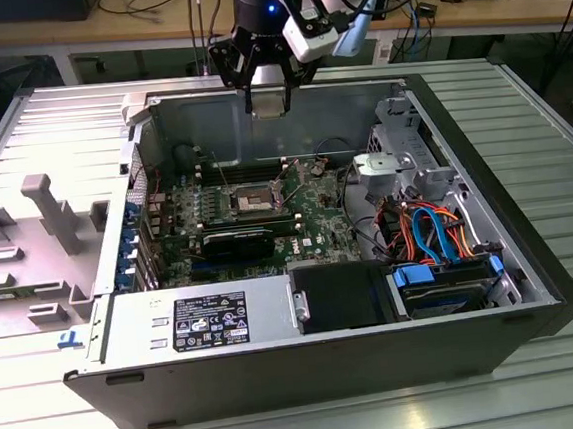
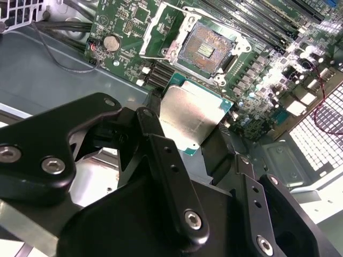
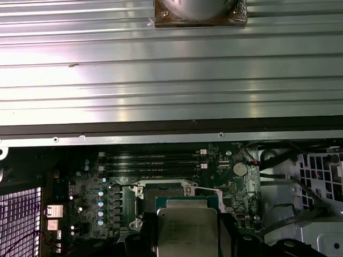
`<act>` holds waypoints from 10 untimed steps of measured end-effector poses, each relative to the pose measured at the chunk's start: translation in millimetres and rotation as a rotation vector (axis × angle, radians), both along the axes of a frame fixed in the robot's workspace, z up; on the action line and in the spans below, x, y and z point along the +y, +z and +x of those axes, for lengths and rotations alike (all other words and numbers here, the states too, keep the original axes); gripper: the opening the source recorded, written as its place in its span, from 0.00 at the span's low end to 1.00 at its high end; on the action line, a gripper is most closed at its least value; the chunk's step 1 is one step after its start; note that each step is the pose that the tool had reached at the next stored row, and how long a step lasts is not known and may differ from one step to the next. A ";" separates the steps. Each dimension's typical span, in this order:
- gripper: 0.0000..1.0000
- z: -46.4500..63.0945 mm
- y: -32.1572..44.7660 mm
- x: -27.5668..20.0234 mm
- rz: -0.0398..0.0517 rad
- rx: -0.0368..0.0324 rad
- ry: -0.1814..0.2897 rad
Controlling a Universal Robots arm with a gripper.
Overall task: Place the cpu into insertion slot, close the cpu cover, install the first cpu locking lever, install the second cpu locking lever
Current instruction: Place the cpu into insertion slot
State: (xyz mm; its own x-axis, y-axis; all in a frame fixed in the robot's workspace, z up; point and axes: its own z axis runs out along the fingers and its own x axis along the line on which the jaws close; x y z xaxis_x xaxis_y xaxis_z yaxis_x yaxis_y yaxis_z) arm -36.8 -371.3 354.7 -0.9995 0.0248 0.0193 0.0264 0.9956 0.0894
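Observation:
My gripper (image 1: 268,98) hangs above the back wall of the open computer case, shut on the cpu (image 1: 270,103), a flat silver square. In both wrist views the cpu (image 2: 193,115) (image 3: 187,231) sits between the black fingers (image 2: 156,136), well above the green board. The insertion slot (image 2: 206,47) (image 1: 250,199) lies uncovered with its dark, tan-tinged centre showing, in front of and below the gripper in the exterior view. The cpu cover (image 2: 151,28) is swung open beside the slot, with green board showing through its window.
Memory slots (image 3: 153,159) run along both sides of the slot. A coin battery (image 2: 111,43) and thin wires lie near it. In the exterior view, a power supply (image 1: 201,322), a drive bay (image 1: 443,286) with orange and blue cables (image 1: 430,227), and the case walls ring the board.

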 end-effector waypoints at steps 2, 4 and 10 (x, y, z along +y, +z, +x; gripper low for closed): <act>0.54 0.0 -0.6 -0.4 -0.0001 0.0001 0.000; 0.54 0.0 -1.2 -0.7 -0.0001 0.0001 0.000; 0.54 0.0 -2.3 -1.0 -0.0001 0.0001 0.000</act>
State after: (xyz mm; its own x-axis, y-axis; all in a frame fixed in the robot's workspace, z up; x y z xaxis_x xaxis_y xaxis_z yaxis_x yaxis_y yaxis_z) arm -36.8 -372.3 352.4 -0.9995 0.0248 0.0193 0.0264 0.9957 0.0893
